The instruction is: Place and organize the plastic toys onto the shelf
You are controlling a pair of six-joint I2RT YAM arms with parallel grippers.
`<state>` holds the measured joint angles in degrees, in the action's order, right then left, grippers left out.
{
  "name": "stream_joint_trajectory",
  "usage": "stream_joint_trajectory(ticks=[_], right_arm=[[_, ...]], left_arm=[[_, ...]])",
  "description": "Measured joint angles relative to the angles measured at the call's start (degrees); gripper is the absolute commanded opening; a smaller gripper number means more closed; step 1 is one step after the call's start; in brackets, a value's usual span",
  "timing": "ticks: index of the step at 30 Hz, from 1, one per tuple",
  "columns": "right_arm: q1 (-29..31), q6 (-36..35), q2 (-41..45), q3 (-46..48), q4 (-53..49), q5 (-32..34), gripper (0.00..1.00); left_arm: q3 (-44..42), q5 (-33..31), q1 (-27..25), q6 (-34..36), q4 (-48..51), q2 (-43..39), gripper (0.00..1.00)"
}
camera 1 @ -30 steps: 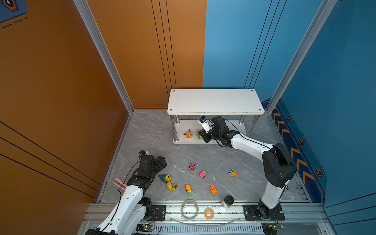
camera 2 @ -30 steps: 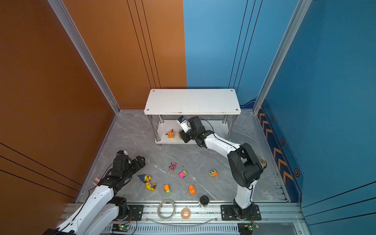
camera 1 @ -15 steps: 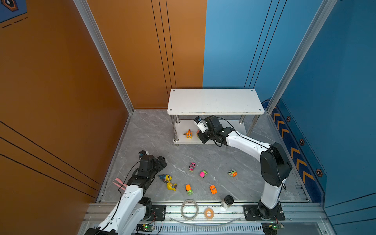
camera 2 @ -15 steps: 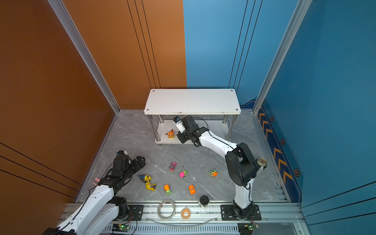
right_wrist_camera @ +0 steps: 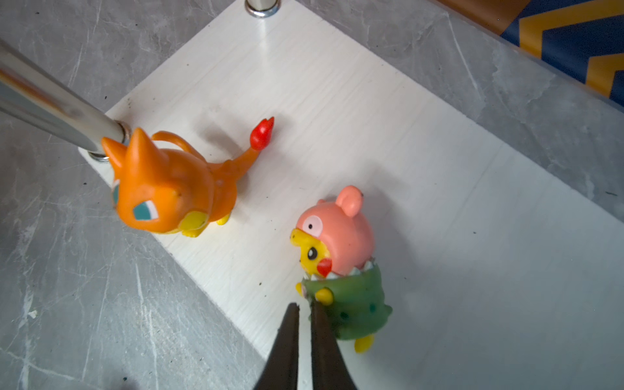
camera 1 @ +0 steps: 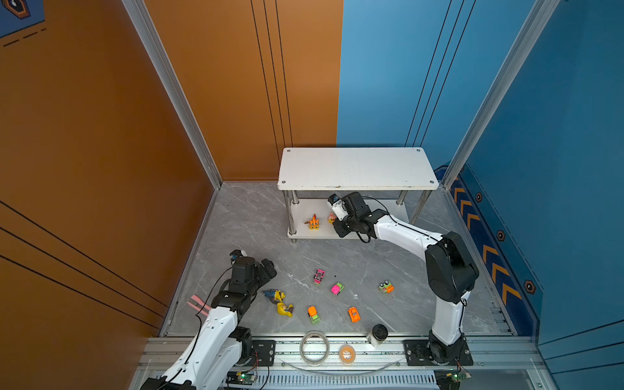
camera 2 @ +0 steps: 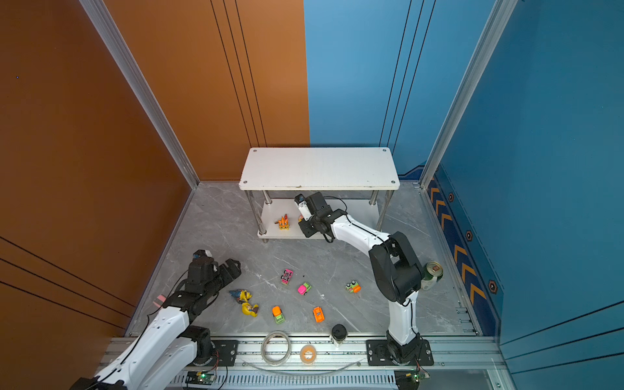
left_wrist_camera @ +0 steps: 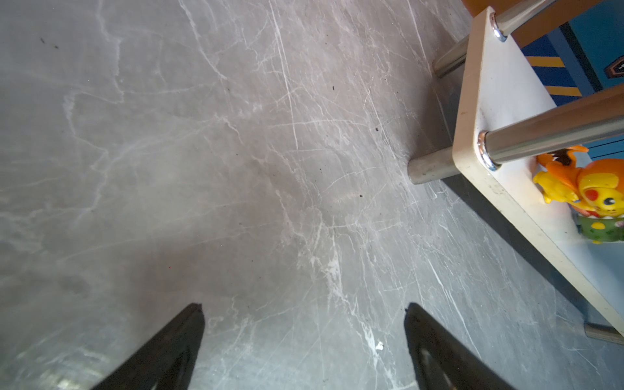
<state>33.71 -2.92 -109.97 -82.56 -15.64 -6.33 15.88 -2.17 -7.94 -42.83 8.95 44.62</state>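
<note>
While the right gripper (right_wrist_camera: 304,309) sits almost closed on nothing, tips just beside the pink figurine (right_wrist_camera: 337,236), that toy and the orange figurine (right_wrist_camera: 169,189) stand on the lower board of the shelf (camera 1: 358,169), centre in both top views. Lower left, the left gripper (left_wrist_camera: 304,305) gapes wide over bare floor (left_wrist_camera: 236,152). Five cars (camera 1: 353,314) and two figurines (camera 1: 284,309) lie lower centre.

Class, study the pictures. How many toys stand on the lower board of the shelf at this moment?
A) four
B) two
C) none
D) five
B: only the orange figurine and the pink-hooded figurine stand on the lower shelf board, as the right wrist view and both top views show.
</note>
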Motion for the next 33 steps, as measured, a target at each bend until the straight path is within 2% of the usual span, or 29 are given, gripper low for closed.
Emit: stream_joint_trajectory(ticks=[3, 8, 13, 22, 33], right_arm=[[-0.87, 0.24, 0.0, 0.13, 0.2, 0.0, 0.16], [-0.35, -1.86, 0.0, 0.13, 0.13, 3.43, 0.38], [3.26, -7.32, 0.0, 0.11, -0.37, 9.51, 0.5], [5.97, -18.4, -0.48, -2.89, -1.31, 16.26, 0.54], [3.37, -24.72, -5.66, -8.17, -3.61, 13.7, 0.55]], left_arm=[[0.0, 0.0, 0.0, 0.11, 0.0, 0.13, 0.94], [0.0, 0.0, 0.0, 0.11, -0.02, 0.26, 0.95], [0.0, 0.0, 0.0, 0.11, -0.24, 0.57, 0.95], [0.0, 0.0, 0.0, 0.13, -0.48, 1.07, 0.95], [0.0, 0.0, 0.02, 0.22, -0.66, 2.69, 0.95]])
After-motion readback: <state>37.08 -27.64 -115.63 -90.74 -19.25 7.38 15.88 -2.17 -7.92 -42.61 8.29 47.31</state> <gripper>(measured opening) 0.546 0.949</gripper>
